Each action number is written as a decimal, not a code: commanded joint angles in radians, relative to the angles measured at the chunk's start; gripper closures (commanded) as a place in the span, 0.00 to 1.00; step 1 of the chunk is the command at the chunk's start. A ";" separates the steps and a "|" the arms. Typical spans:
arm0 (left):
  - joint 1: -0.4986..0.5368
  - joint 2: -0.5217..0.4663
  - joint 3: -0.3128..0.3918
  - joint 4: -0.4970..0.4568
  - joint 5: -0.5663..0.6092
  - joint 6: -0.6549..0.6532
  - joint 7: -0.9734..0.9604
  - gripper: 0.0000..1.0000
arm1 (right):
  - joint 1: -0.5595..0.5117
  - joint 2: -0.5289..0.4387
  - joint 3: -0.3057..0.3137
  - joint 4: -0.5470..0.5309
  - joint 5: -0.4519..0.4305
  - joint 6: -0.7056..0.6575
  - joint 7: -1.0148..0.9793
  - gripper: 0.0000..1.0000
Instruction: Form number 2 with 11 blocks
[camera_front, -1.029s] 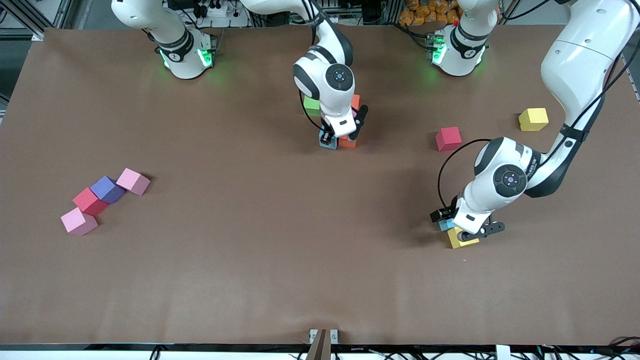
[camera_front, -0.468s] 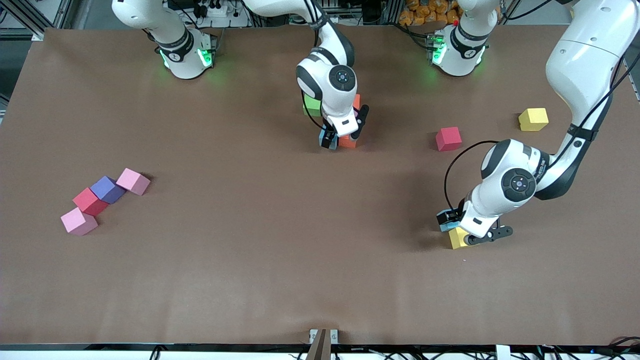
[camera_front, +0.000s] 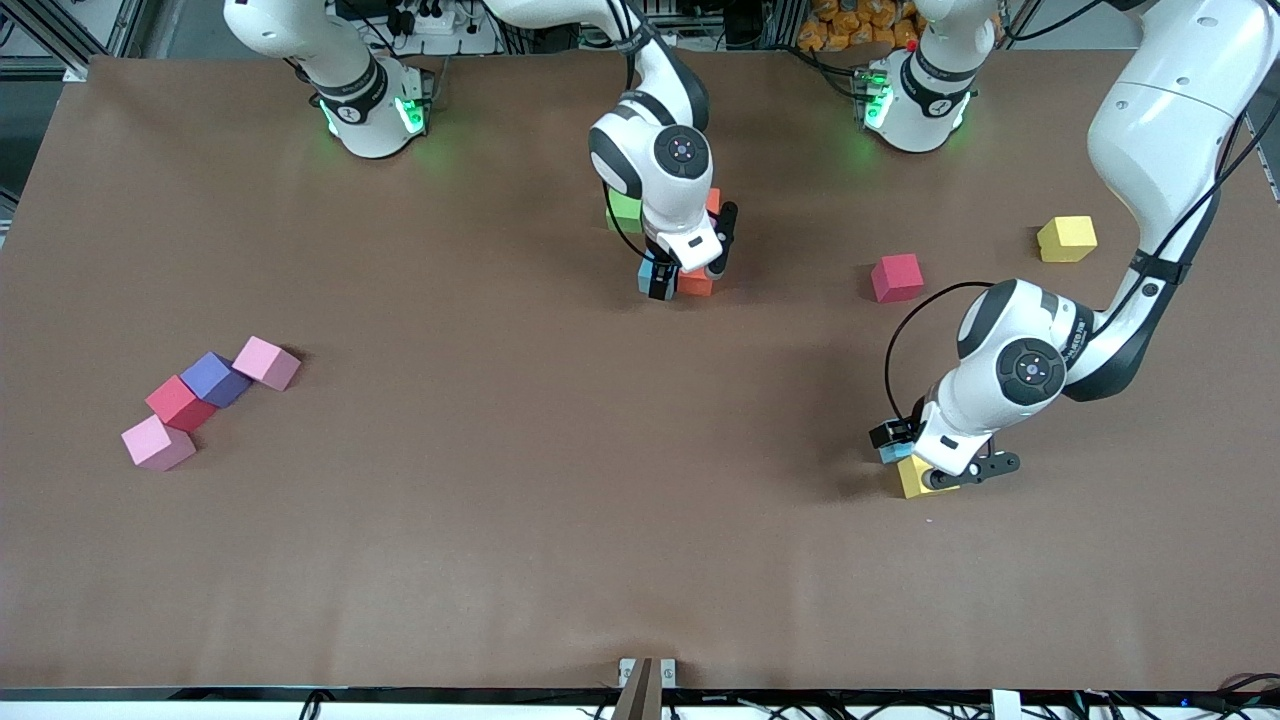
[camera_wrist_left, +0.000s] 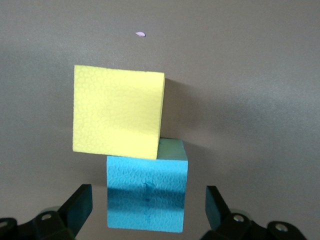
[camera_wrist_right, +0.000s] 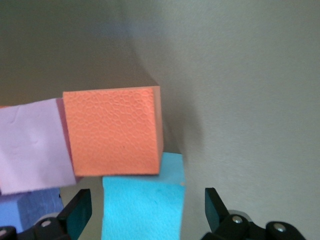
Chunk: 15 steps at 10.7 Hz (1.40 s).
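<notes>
My left gripper (camera_front: 915, 455) (camera_wrist_left: 147, 212) is open, low over the table, its fingers either side of a light blue block (camera_front: 891, 452) (camera_wrist_left: 147, 192) with gaps on both sides. A yellow block (camera_front: 912, 480) (camera_wrist_left: 118, 112) touches that block's corner. My right gripper (camera_front: 685, 275) (camera_wrist_right: 145, 212) is open around another light blue block (camera_front: 647, 276) (camera_wrist_right: 142, 207), which lies against an orange block (camera_front: 697, 285) (camera_wrist_right: 112, 131). Beside the orange one sit a pale pink block (camera_wrist_right: 30, 145) and a purple block (camera_wrist_right: 30, 207). A green block (camera_front: 624, 208) and a second orange block (camera_front: 713, 199) show past the right hand.
A red block (camera_front: 897, 277) and a yellow block (camera_front: 1067, 238) lie loose toward the left arm's end. At the right arm's end, two pink blocks (camera_front: 267, 362) (camera_front: 157, 442), a purple block (camera_front: 215, 378) and a red block (camera_front: 180, 402) form a touching row.
The right gripper was shut on the light blue block and has opened, leaving it on the table by the orange block. The left hand shifted slightly and stayed open.
</notes>
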 joint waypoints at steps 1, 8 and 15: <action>-0.002 0.022 0.013 0.014 0.022 -0.016 0.087 0.00 | -0.016 -0.117 -0.008 -0.069 0.013 -0.052 -0.076 0.00; -0.027 0.034 0.033 0.025 0.013 -0.016 0.124 0.32 | -0.025 -0.255 -0.390 -0.069 0.013 -0.372 -0.070 0.00; -0.051 0.021 0.025 0.080 0.004 -0.100 0.175 1.00 | -0.338 -0.226 -0.498 -0.066 -0.029 -0.393 -0.198 0.00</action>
